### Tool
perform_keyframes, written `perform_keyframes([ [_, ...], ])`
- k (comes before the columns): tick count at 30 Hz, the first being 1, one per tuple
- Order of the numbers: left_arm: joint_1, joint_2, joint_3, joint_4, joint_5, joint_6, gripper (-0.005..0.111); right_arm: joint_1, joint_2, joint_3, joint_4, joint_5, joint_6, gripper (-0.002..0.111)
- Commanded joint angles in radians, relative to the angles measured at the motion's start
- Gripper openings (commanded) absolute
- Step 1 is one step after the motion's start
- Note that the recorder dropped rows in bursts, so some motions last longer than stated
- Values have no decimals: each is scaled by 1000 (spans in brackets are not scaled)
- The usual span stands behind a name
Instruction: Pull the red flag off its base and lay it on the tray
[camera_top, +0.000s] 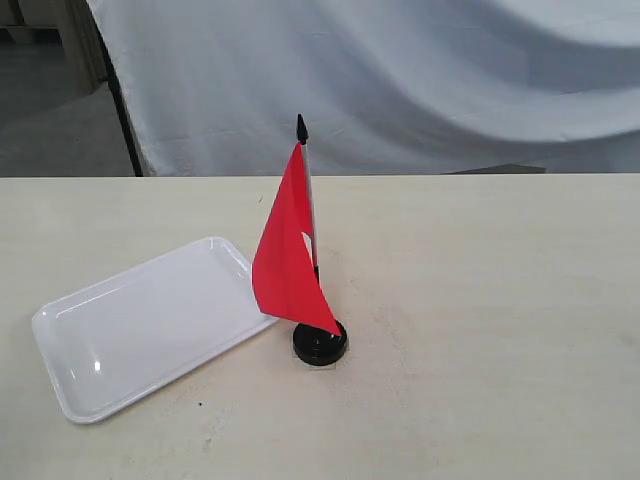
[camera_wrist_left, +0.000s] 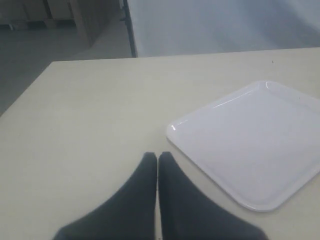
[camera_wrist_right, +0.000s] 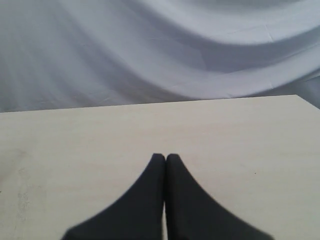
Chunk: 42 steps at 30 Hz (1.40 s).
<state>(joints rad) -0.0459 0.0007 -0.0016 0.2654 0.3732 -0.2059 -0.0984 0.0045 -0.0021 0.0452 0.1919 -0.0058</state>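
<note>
The red flag (camera_top: 288, 258) stands upright in the small black base (camera_top: 320, 343) near the table's middle, its black tip pointing up. Just left of the base lies the white tray (camera_top: 140, 325), with nothing in it; it also shows in the left wrist view as the tray (camera_wrist_left: 250, 145). Neither arm appears in the exterior view. My left gripper (camera_wrist_left: 157, 156) is shut with nothing between its fingers, hovering over bare table beside the tray's corner. My right gripper (camera_wrist_right: 165, 157) is shut on nothing too, above bare tabletop; flag and base are out of its view.
The beige table (camera_top: 480, 300) runs to a far edge backed by a draped white cloth (camera_top: 420, 80). A dark pole (camera_top: 122, 110) stands behind the table's far left corner, with grey floor beyond.
</note>
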Motion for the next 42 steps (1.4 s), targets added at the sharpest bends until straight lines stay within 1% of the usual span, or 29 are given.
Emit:
perform_keyframes([
  [1, 0, -1, 2, -5, 0, -2, 1, 0, -4, 2, -19, -10, -14, 0],
  [4, 0, -1, 2, -5, 0, -2, 1, 0, -4, 2, -19, -17, -14, 0],
  [6, 0, -1, 2, -5, 0, -2, 1, 0, -4, 2, -19, -110, -14, 0],
  [8, 0, -1, 2, -5, 0, -2, 1, 0, -4, 2, -19, -296, -9, 0],
  [9, 0, -1, 2, -5, 0, -2, 1, 0, -4, 2, 4, -428, 13, 0],
  [10, 0, -1, 2, -5, 0, -2, 1, 0, -4, 2, 17, -501, 29, 0],
  [11, 0, -1, 2, -5, 0, -2, 1, 0, -4, 2, 48, -664, 129, 0],
  [12, 0, -1, 2, -5, 0, -2, 1, 0, -4, 2, 48, -814, 301, 0],
  [13, 0, -1, 2, -5, 0, -2, 1, 0, -4, 2, 48, -841, 377, 0],
  [14, 0, -1, 2, -5, 0, -2, 1, 0, -4, 2, 48, -840, 519, 0],
  [15, 0, -1, 2, -5, 0, -2, 1, 0, -4, 2, 16, -788, 660, 0],
  [16, 0, -1, 2, -5, 0, -2, 1, 0, -4, 2, -38, -716, 739, 0],
  [17, 0, -1, 2, -5, 0, -2, 1, 0, -4, 2, -138, -620, 806, 0],
  [18, 0, -1, 2, -5, 0, -2, 1, 0, -4, 2, -168, -593, 822, 0],
  [21, 0, -1, 2, -5, 0, -2, 1, 0, 21, 2, -171, -698, 822, 0],
  [23, 0, -1, 2, -5, 0, -2, 1, 0, 86, 2, -171, -829, 831, 0],
  [25, 0, -1, 2, -5, 0, -2, 1, 0, 169, -26, -186, -878, 829, 0],
  [27, 0, -1, 2, -5, 0, -2, 1, 0, 344, -117, -309, -878, 827, 0],
  [28, 0, -1, 2, -5, 0, -2, 1, 0, 465, -158, -423, -925, 834, 0],
  [29, 0, -1, 2, -5, 0, -2, 1, 0, 536, -169, -478, -978, 853, 0],
  [30, 0, -1, 2, -5, 0, -2, 1, 0, 681, -171, -557, -1115, 869, -1],
  [31, 0, -1, 2, -5, 0, -2, 1, 0, 739, -171, -587, -1163, 866, -1],
  [32, 0, -1, 2, -5, 0, -2, 1, 12, 877, -171, -629, -1255, 828, -1],
  [33, 0, -1, 2, -5, 0, -2, 1, 49, 1015, -171, -637, -1323, 755, -1],
  [34, 0, -1, 2, -5, 0, -2, 1, 81, 1081, -171, -626, -1348, 704, -1],
  [35, 0, -1, 2, -5, 0, -2, 1, 152, 1194, -182, -595, -1372, 601, -1],
  [39, 0, -1, 2, -5, 0, -2, 1, 324, 1405, -254, -546, -1323, 405, -1],
  [40, 0, -1, 2, -5, 0, -2, 1, 379, 1489, -300, -539, -1310, 344, -1],
  [42, 0, -1, 2, -5, 0, -2, 1, 414, 1597, -351, -539, -1310, 335, -1],
])
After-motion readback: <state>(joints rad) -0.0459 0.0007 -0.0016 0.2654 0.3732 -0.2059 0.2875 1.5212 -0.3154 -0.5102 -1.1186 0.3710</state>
